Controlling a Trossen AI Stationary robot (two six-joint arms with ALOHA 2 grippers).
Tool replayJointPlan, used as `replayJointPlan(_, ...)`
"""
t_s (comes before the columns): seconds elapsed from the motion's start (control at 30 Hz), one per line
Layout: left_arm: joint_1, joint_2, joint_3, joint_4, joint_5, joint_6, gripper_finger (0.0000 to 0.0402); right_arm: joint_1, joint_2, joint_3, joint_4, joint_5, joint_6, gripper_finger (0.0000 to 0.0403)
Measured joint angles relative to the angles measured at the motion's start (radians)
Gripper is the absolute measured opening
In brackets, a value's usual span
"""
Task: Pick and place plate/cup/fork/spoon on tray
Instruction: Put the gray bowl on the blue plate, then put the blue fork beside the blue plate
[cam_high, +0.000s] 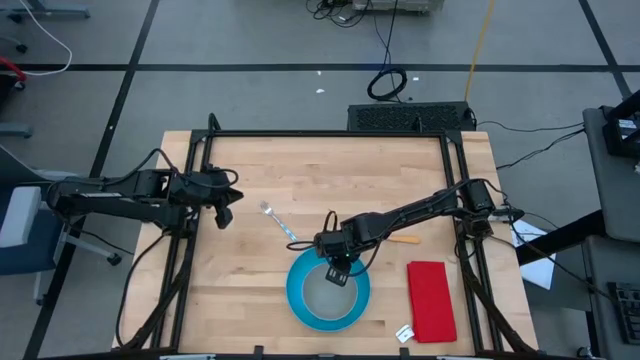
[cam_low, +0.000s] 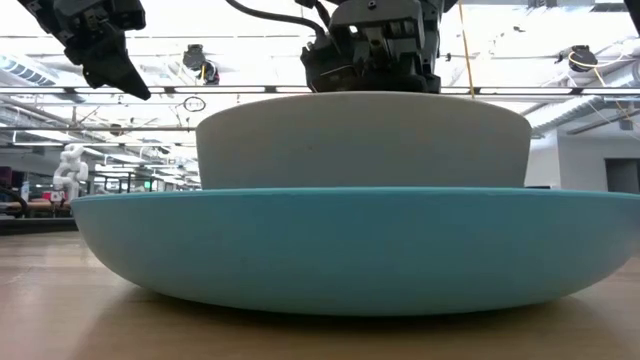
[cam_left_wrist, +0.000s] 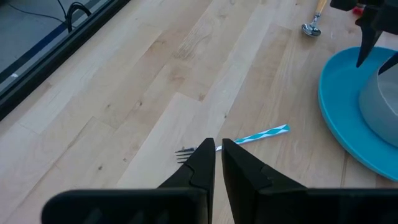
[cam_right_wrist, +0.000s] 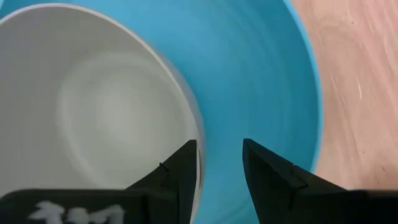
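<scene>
Clearly, the right gripper (cam_right_wrist: 217, 165) is hovering right over the rim of the cup (cam_high: 328, 292), its jaws parted and straddling the cup's wall, one finger inside, one outside, apparently not yet pinching it. The pale-grey cup is sitting inside the blue plate (cam_high: 298, 305) at the near middle of the table. The right arm is by far the nearer one. The left gripper (cam_high: 224, 208) is waiting near the left edge, its jaws nearly together on nothing, with the fork (cam_left_wrist: 249, 138) lying just beyond its fingertips, long axis crossing them. The spoon (cam_left_wrist: 314, 23) is lying farther off.
</scene>
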Motion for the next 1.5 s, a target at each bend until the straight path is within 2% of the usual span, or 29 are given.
replayJointPlan(0.7,0.000,0.000,0.000,0.000,0.000,0.000,0.0031,-0.018,-0.004,0.000,0.020,-0.005,-0.019,0.0120)
replayJointPlan(1.3,0.000,0.000,0.000,0.003,-0.001,-0.001,0.0031,-0.018,-0.080,0.000,0.029,0.000,0.003,0.0120)
replayJointPlan(1.5,-0.001,0.000,0.000,0.005,0.014,-0.031,0.0031,-0.030,-0.136,0.000,0.020,0.125,-0.058,0.0120)
